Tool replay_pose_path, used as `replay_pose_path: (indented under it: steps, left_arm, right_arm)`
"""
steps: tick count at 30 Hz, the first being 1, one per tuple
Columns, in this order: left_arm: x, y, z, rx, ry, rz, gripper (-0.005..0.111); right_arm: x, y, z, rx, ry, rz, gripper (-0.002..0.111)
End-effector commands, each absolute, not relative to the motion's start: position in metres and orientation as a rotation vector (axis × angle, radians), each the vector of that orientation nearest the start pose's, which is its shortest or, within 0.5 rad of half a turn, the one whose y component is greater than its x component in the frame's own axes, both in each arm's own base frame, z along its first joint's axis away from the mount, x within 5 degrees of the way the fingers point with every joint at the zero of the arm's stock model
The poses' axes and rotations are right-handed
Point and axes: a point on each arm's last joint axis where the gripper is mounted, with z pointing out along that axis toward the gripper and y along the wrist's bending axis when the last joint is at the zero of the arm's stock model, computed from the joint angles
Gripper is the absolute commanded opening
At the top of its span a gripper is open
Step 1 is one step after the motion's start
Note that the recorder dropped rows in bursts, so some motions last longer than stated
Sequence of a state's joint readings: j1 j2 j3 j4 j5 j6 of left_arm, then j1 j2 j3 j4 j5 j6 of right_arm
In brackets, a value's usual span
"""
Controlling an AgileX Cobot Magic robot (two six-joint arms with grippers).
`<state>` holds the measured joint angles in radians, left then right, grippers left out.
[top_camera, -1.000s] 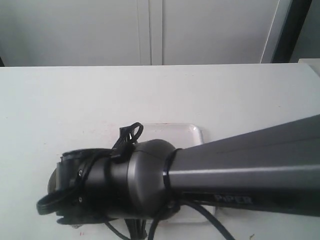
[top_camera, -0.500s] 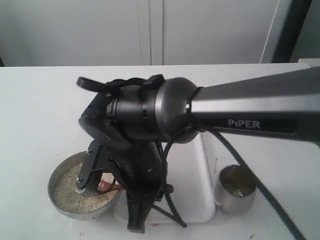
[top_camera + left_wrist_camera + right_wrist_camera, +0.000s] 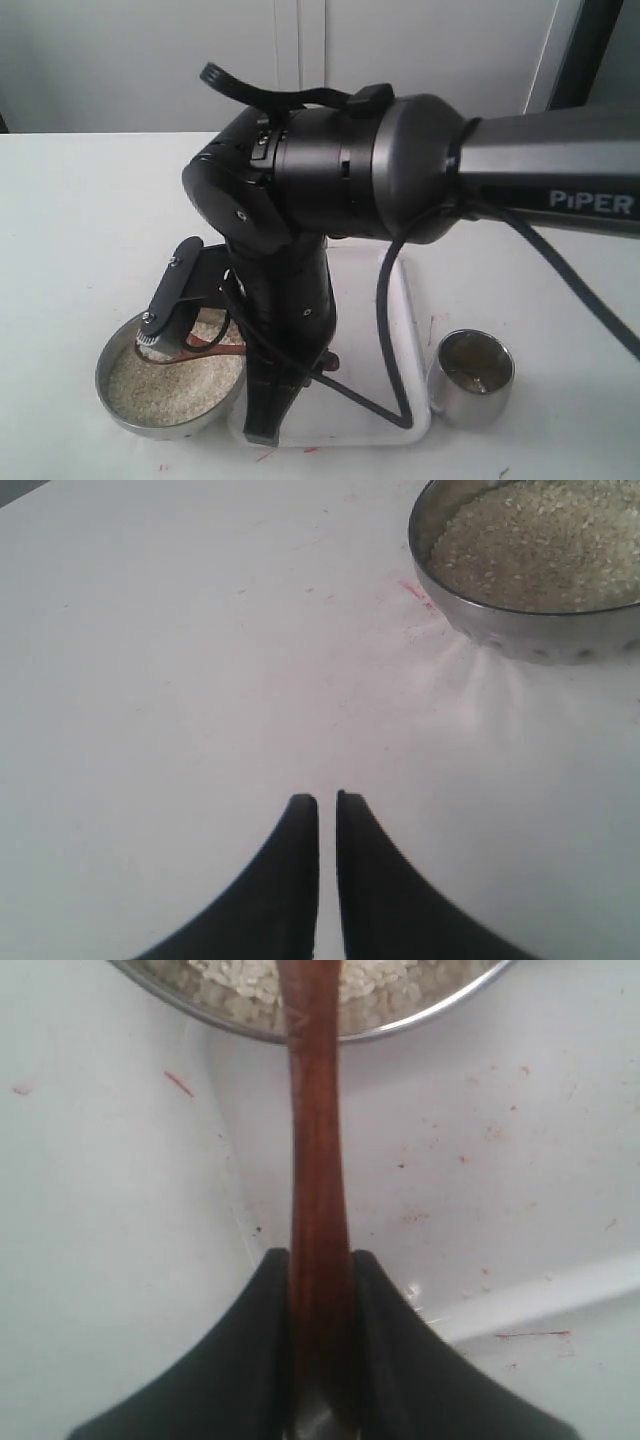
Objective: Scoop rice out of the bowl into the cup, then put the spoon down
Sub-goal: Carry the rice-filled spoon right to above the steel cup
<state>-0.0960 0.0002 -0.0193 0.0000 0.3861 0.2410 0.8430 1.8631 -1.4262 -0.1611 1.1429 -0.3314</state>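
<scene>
We see the right pincer [image 3: 318, 1260] pressed onto the slim handle of the spoon [image 3: 315, 1140], one dark finger on each side of the reddish-brown wood. From there the handle runs straight out over the steel rim of the bowl [image 3: 420, 1015] and above the rice [image 3: 370, 975]. In the exterior view the right arm reaches across the middle and hides part of the spoon. A brown stretch shows from the bowl's right rim across to its left part, and we cannot tell whether the spoon's head is dipped into the heap. The bowl stands on the table [image 3: 100, 200], touching the left edge of a shallow white tray [image 3: 405, 330], with pale rice filling it nearly to the rim. The cup [image 3: 473, 378] stands upright just beside the tray's right corner, well apart from the bowl. The left pincer [image 3: 322, 800] hangs low over bare table with its two fingers drawn together to a thin slit and nothing between them, and the bowl is nearby.
</scene>
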Motion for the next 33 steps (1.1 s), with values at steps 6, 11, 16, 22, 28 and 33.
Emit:
replay_pose_path:
  steps: [6, 11, 16, 22, 28, 33]
  left_arm:
    - [0.051, -0.005, 0.178, 0.318, 1.882, 0.083, 0.014]
    - [0.051, -0.005, 0.178, 0.318, 1.882, 0.083, 0.014]
    - [0.051, -0.005, 0.178, 0.318, 1.882, 0.083, 0.014]
    - [0.051, -0.005, 0.178, 0.318, 1.882, 0.083, 0.014]
    - [0.051, -0.005, 0.178, 0.318, 1.882, 0.083, 0.014]
    - [0.051, -0.005, 0.178, 0.318, 1.882, 0.083, 0.014]
  right_arm:
    - [0.249, 0.254, 0.249, -1.754, 2.471, -0.229, 0.000]
    - [0.243, 0.242, 0.272, -1.686, 2.437, -0.251, 0.000]
    - [0.228, 0.221, 0.288, -1.611, 2.434, -0.272, 0.000]
    - [0.205, 0.183, 0.287, -1.530, 2.486, -0.330, 0.000]
    - [0.187, 0.128, 0.279, -1.407, 2.598, -0.354, 0.000]
    - [0.171, 0.087, 0.279, -1.286, 2.627, -0.414, 0.000]
